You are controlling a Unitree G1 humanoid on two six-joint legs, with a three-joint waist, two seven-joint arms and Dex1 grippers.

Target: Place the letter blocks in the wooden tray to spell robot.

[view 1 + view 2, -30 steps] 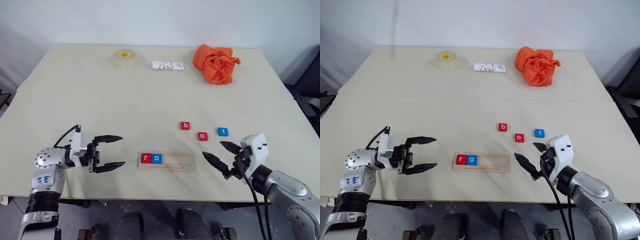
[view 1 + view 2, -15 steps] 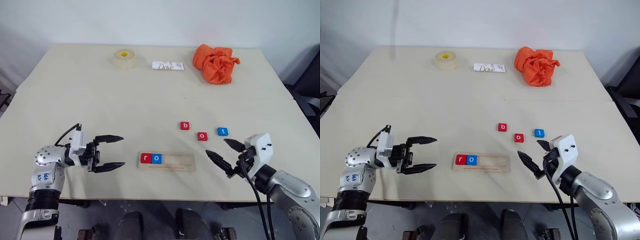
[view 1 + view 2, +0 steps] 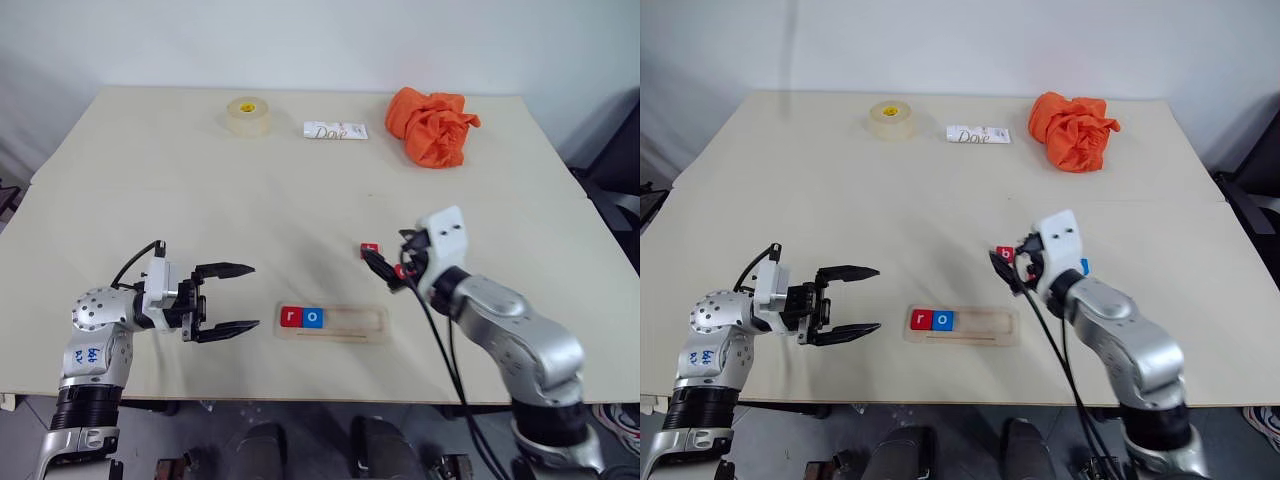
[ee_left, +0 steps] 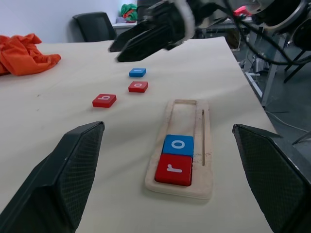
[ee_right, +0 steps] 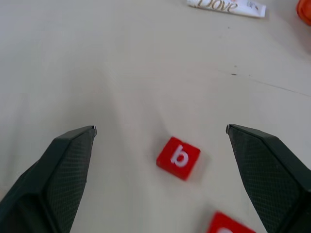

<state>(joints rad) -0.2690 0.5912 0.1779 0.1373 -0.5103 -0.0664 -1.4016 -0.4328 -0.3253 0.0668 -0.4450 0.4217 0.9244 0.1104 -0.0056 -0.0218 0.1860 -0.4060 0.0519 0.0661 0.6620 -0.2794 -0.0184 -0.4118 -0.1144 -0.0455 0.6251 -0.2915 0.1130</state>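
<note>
From the head views, the wooden tray [image 3: 333,324] lies near the front edge of the tabletop [image 3: 200,190], with the red r block [image 3: 291,317] and blue o block [image 3: 313,318] side by side at its left end. The left hand [image 3: 238,298] hovers left of the tray, fingers spread wide, holding nothing. The right hand [image 3: 385,268] hangs over the loose blocks behind the tray, partly covering the red b block [image 3: 368,247].

In the left wrist view, the red o block [image 4: 138,86] and blue t block [image 4: 137,72] sit beyond the b block.

In the right wrist view, the b block lies between the wide-open, empty fingers [image 5: 58,170]; a Dove packet [image 5: 226,6] rests farther off
</note>
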